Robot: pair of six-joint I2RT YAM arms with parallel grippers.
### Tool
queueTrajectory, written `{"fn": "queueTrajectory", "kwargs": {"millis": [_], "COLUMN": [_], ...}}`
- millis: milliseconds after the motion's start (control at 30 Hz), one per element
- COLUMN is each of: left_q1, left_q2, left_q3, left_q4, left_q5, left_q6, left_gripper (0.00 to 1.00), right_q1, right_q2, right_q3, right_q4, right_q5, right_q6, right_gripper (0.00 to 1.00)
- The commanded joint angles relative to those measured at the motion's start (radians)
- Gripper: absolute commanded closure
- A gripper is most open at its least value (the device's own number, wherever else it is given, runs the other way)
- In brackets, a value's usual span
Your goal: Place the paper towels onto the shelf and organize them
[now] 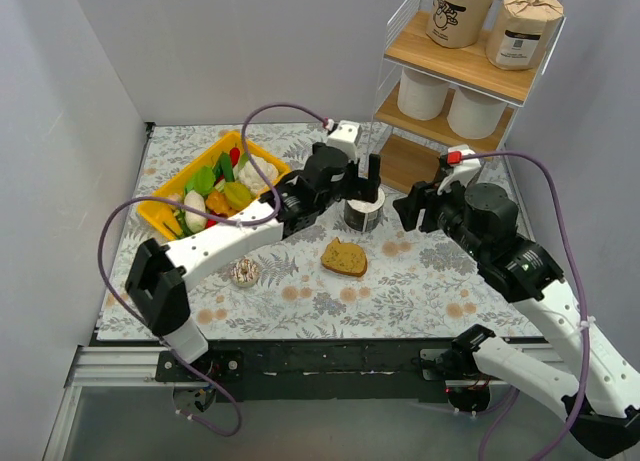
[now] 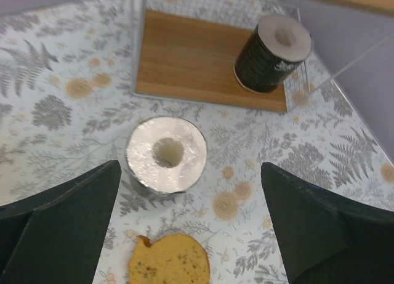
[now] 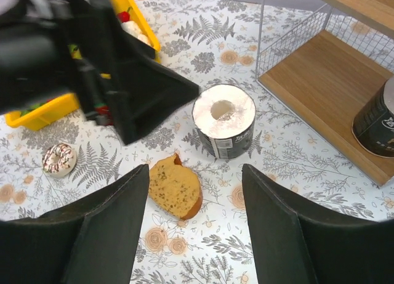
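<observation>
Dark roll (image 3: 223,121) stands, apparently untouched, beneath left end effector (image 2: 189,173).

The top camera looks down on the whole bench (image 1: 450,281) from high behind its near edge. Both wrist cameras hang close above it, sharing the dark roll (image 2: 166,154) and bread slice (image 2: 169,260).

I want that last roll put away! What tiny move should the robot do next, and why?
Probably draw the left tool back from above the dark-wrapped roll, so the right one can grip it. The tool hangs open above it, and the roll stands upright beside the shelf, whose bottom board has room.
</observation>
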Motion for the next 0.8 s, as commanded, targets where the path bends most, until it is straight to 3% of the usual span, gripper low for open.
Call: {"fn": "queueTrajectory", "kwargs": {"millis": [0,233,400,533,767], "left_q1": [0.014,0.022,0.088,0.138,0.143], "left_q2": [-0.142,-0.412,-0.619,-0.698,-0.732], "left_q3": [-0.166,-0.447,-0.55,-0.575,-0.615], "left_q4": [0.028,-0.018,-0.061,-0.085,-0.114], "left_q5": [-0.169,-0.235,-0.079,0.016,-0.165], "left_q6": [0.059,0.036,-0.076,-0.067,0.001], "left_gripper": [0.02,0.02,0.02,0.02,0.02], "right_q1": [0.002,0.001,0.002,0.022,0.079], "right_q2": [0.074,0.248,0.377,0.515,0.703], "right_q3": [0.062,0.104,0.148,0.216,0.306], "right_q4": [0.032,0.049,0.04,0.011,0.008], "right_q5": [-0.016,0.002,0.019,0.034,0.097], "right_q6": [-0.001,-0.027,-0.044,-0.018,-0.044], "right_gripper": [0.32,0.33,0.34,0.33,0.33]}}
